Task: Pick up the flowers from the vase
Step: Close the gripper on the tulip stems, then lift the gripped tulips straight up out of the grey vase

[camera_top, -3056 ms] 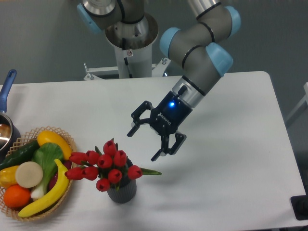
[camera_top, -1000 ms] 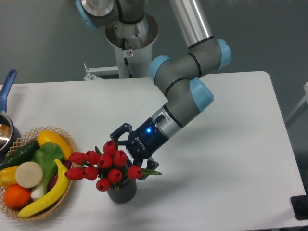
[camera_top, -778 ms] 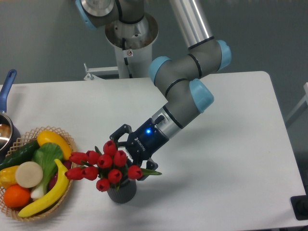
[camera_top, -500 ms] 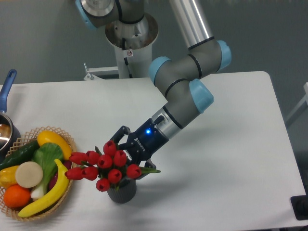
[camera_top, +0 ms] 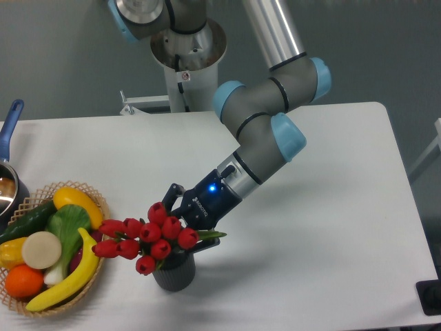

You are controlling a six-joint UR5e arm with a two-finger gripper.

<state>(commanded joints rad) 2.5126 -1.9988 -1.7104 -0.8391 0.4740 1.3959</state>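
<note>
the flowers (camera_top: 146, 238) sit low and left of centre in the frame, a tight cluster of red buds with a green leaf poking out to the right, their stems down in the vase (camera_top: 173, 272) just beneath. the gripper (camera_top: 183, 222) has its nose pushed right into the back of the bunch from the upper right, and from here its fingers look drawn in around the stems behind the buds, so i'd say it has closed on the flowers, though the buds hide the actual contact. the vase stands upright on the white table (camera_top: 331, 227), apart from everything else.

to do this bit well, i reckon the pull wants to go straight up along the line of the stems, slowly, so the vase doesn't tip or ride up with them. a sideways tug could drag that little vase over. the grip looks high, near the heads, so squeezing gently matters too.

off to the lower left is the wicker basket (camera_top: 96, 200) of fruit and vegetables, near the buds but not touching, and a blue-handled pot (camera_top: 9, 121) at the left edge.
</note>
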